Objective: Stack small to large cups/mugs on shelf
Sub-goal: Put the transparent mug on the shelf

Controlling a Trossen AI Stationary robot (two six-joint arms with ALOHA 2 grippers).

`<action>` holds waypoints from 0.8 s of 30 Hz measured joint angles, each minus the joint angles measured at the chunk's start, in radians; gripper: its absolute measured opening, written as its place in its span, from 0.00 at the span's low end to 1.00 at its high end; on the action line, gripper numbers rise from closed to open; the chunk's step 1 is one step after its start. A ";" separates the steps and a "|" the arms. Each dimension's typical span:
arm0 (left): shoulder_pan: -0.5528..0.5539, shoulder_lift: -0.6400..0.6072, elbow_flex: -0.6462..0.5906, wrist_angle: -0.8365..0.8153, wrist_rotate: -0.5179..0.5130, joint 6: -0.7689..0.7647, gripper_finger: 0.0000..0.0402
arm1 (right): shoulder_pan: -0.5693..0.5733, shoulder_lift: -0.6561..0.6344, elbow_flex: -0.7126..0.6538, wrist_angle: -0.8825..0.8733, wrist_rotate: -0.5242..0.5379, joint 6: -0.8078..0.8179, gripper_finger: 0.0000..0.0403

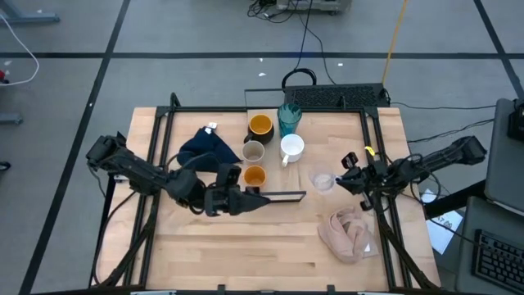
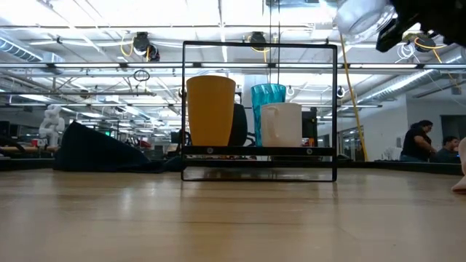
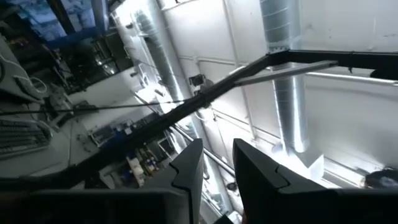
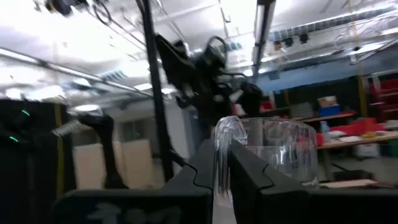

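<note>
Right pincer [image 4: 222, 171] pinched shut on glass [image 4: 273, 152] rim, lifted right of white mug [image 1: 292, 148]; thin one-wall grip, so glass could swing or slip free.

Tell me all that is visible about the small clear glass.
The clear glass is a small, transparent, empty tumbler with a thick rim and straight walls. The right gripper is shut on its rim, one finger inside the wall and one outside. In the low view it hangs in the air, high above the table and touching nothing else. From above it is over bare tabletop, right of the white mug and above the pink cloth in the picture.
</note>
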State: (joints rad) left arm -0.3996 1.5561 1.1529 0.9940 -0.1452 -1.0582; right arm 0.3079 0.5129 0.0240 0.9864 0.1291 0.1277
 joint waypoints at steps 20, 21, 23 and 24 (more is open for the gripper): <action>0.026 -0.007 -0.001 -0.002 0.146 -0.085 0.22 | -0.325 0.148 -0.004 -0.022 -0.163 0.100 0.03; 0.026 -0.007 -0.001 -0.002 0.147 -0.090 0.22 | -0.338 0.168 -0.004 -0.023 -0.189 0.116 0.03; 0.026 -0.007 -0.001 -0.002 0.147 -0.096 0.22 | -0.356 0.211 -0.004 -0.019 -0.234 0.130 0.03; 0.027 -0.007 -0.001 -0.002 0.147 -0.096 0.22 | -0.362 0.234 -0.004 -0.009 -0.244 0.136 0.03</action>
State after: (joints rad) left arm -0.3731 1.5494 1.1519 0.9916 0.0013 -1.1540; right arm -0.0538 0.7465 0.0196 0.9776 -0.1152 0.2636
